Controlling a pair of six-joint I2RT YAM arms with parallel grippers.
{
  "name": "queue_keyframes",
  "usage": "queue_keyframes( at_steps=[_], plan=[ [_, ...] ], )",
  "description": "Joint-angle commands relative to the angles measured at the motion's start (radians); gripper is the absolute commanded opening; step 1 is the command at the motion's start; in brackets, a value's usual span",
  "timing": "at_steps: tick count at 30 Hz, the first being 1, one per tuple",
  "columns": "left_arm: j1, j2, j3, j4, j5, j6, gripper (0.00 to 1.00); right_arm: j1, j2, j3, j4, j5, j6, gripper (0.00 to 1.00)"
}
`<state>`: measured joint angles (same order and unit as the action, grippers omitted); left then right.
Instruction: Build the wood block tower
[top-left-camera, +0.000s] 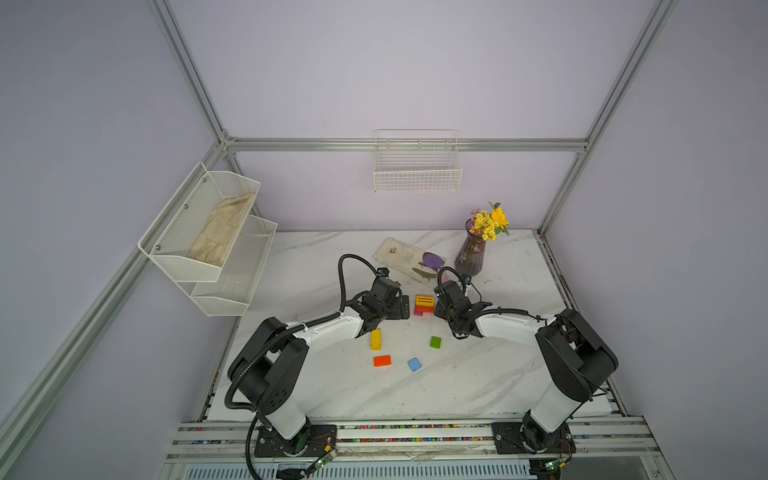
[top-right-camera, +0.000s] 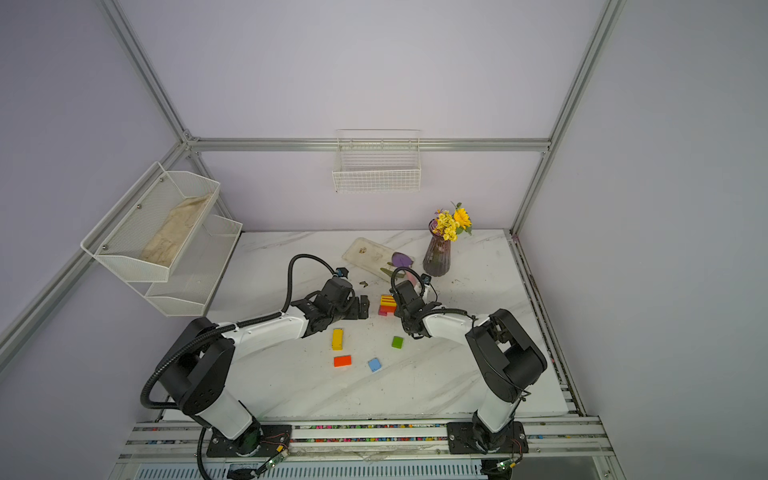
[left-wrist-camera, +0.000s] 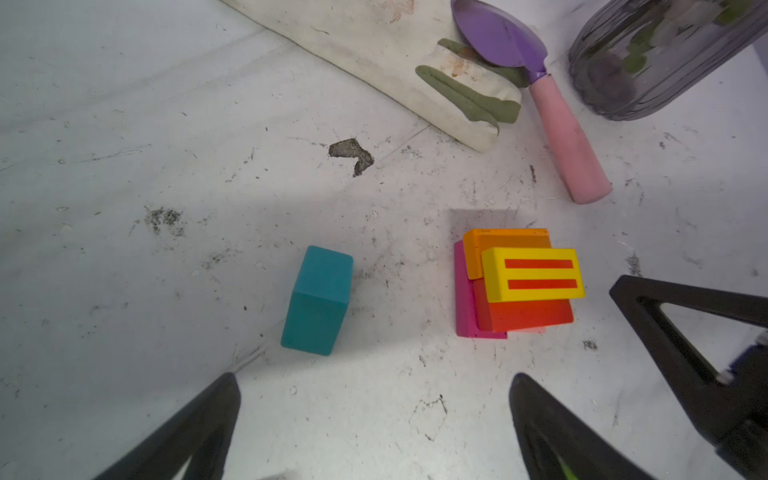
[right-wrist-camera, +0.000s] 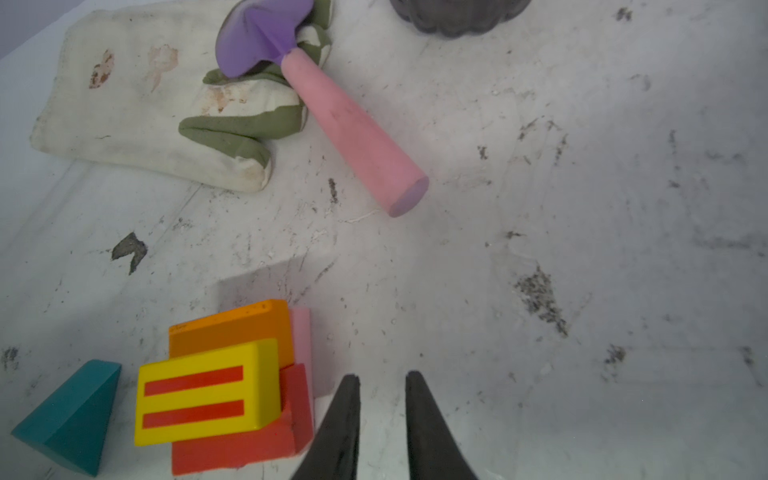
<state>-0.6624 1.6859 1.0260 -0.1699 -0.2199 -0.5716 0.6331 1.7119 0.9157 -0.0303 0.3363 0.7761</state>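
Roughly halfway: stack partly up, five blocks waiting

On the white marble-look table (top-left-camera: 478, 386) the multicoloured wood-block tower (top-left-camera: 424, 305) is standing btwn the two grippers: magenta & pale pink at base, then red, orange, and a yellow block w/ red stripes on top. Layers are sitting askew, not squared.

The teal house-shaped wood block (left-wrist-camera: 318, 299), prob. the tip, is lying on its side near the tower at approx. 9 o'clock. It is sitting under the left arm's wrist, so hidden in both top views.

Four more are lying loose toward 6 o'clock: yellow rectangular block (top-left-camera: 376, 339), orange flat block (top-left-camera: 382, 360), small blue block (top-left-camera: 414, 364), small green block (top-left-camera: 435, 342).

The left gripper (left-wrist-camera: 374, 386) is hanging w/ jaws spread wide, empty, facing the teal piece. The right gripper (right-wrist-camera: 383, 378) is sitting at the tower's 3 o'clock, jaws drawn nearly together, gripping nothing.

Judging by this, approx. half is remaining.
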Motion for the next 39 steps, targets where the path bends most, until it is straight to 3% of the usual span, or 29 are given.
queue_keyframes(
  at_steps=[1,12,33,39],
  plan=[
    [-0.003,0.049,0.157,-0.063,-0.083,0.029,1.00,-0.001,0.048,0.039,0.018,-0.027,-0.020,0.24],
    [-0.002,0.186,0.302,-0.128,-0.147,0.030,1.00,0.000,0.093,0.050,0.050,-0.084,-0.028,0.24],
    [-0.002,0.195,0.291,-0.105,-0.131,0.042,1.00,0.000,0.066,0.025,0.044,-0.091,-0.008,0.24],
    [-0.002,0.046,0.195,-0.087,-0.130,0.067,1.00,0.000,-0.094,-0.051,-0.002,-0.004,0.013,0.37]
  ],
)
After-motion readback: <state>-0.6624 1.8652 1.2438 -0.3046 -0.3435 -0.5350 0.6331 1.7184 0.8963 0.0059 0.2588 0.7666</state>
